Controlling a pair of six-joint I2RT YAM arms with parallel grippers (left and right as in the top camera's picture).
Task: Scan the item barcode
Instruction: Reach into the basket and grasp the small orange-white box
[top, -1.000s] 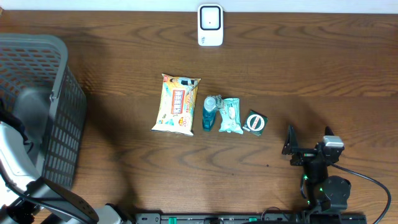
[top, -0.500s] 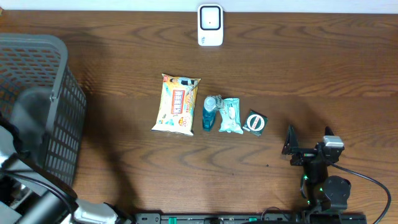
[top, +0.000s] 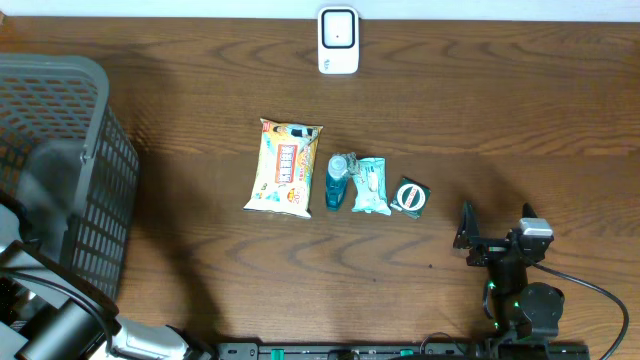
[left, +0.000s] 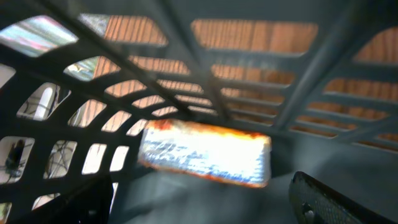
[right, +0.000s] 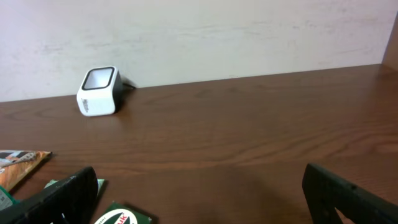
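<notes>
From overhead, snack packet, bottle, wipes pack and tin lie in 1 row near the scanner, untouched.
Left wrist: left gripper gapes empty over a foil packet in the basket.
Right wrist: right gripper spread, empty.
Judged next: grasp 1 item, present barcode.

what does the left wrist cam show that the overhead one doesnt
Only the left wrist view: a blurred silvery packet with orange edges lying inside the grey mesh basket, seen from within.

Only the overhead view: the white scanner at the table's far edge, and a row of four items: a yellow snack bag, a blue bottle, a teal pouch and a dark green packet.

Both: the basket itself.
</notes>
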